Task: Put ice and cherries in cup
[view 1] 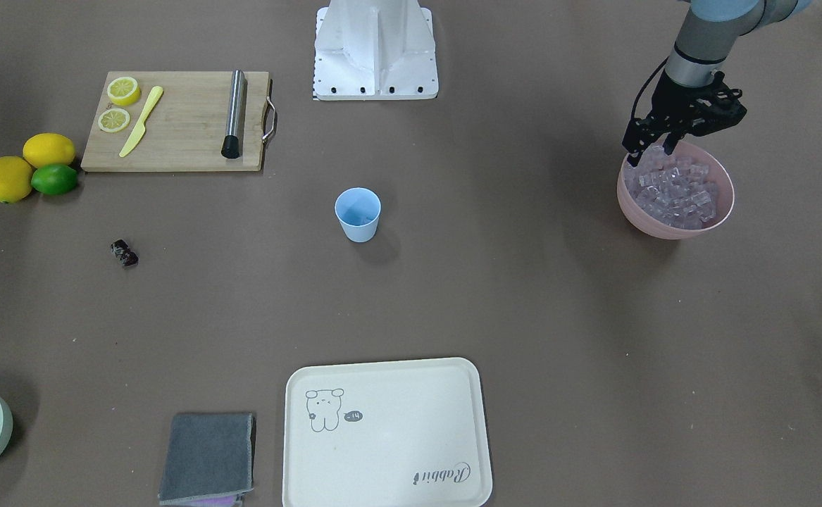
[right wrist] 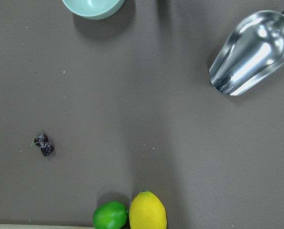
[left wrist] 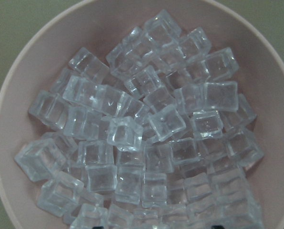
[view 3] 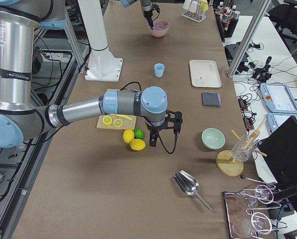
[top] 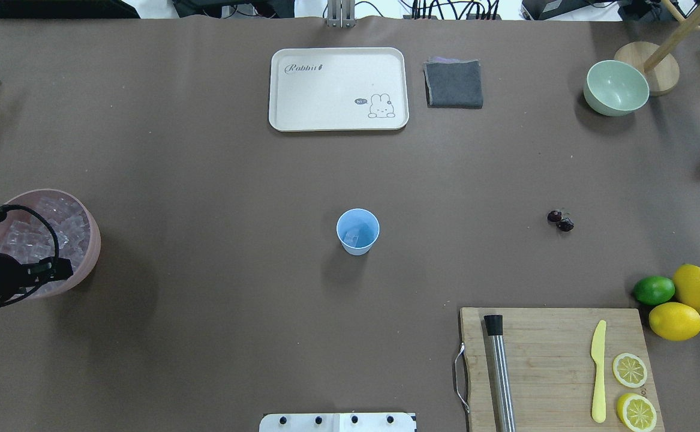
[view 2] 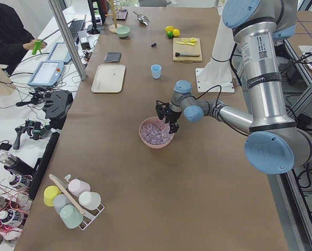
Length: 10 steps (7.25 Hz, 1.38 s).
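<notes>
Glossy clear ice (left wrist: 125, 133), matt plastic bowl (left wrist: 8, 124)

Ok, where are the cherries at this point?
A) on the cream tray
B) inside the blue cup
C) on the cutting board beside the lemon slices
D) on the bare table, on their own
D: the cherries lie directly on the table, well apart from the cup, the tray and the cutting board.
</notes>
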### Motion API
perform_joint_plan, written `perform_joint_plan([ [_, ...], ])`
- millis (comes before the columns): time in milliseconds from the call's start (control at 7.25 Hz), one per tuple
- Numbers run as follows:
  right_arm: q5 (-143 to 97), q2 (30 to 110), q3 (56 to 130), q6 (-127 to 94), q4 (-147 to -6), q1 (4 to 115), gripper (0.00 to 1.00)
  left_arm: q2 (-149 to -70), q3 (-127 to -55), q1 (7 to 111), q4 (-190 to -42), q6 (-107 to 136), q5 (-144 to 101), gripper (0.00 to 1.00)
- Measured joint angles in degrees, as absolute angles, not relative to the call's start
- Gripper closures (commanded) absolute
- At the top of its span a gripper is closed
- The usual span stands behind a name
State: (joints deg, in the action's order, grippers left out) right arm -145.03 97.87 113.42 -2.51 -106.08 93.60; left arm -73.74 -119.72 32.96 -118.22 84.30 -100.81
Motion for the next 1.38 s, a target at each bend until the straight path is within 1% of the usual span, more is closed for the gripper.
perform_joint_plan([
  [276, -145.06, 98.15, 113.67, -2.54, -106.08, 93.60, 0.00, -73.74, -119.71, 32.96, -118.25, 84.29, -100.87, 0.46],
  [414, -145.04, 98.22, 113.70, -2.55, -106.08, 93.60, 0.00, -73.74, -119.71, 32.96, -118.25, 84.26, -100.89, 0.48],
  [551, -145.05, 98.24, 113.75, -2.55, -106.08, 93.60, 0.00, -73.76, -119.72, 32.96, -118.28, 84.23, -100.89, 0.56],
  [689, -145.08, 98.26, 113.79, -2.55, -106.08, 93.60, 0.00, -73.80, -119.76, 32.96, -118.27, 84.01, -100.92, 0.67],
  [827, -145.10, 98.26, 113.79, -2.55, -106.08, 93.60, 0.00, -73.81, -119.77, 32.97, -118.25, 83.45, -100.98, 0.81],
  [965, -145.10, 98.25, 113.77, -2.57, -106.08, 93.60, 0.00, -73.85, -119.76, 33.04, -118.22, 82.85, -101.03, 0.85],
  [1378, -145.11, 98.05, 113.73, -2.71, -106.08, 93.60, 0.00, -73.97, -119.90, 33.63, -118.17, 81.13, -101.23, 0.86],
])
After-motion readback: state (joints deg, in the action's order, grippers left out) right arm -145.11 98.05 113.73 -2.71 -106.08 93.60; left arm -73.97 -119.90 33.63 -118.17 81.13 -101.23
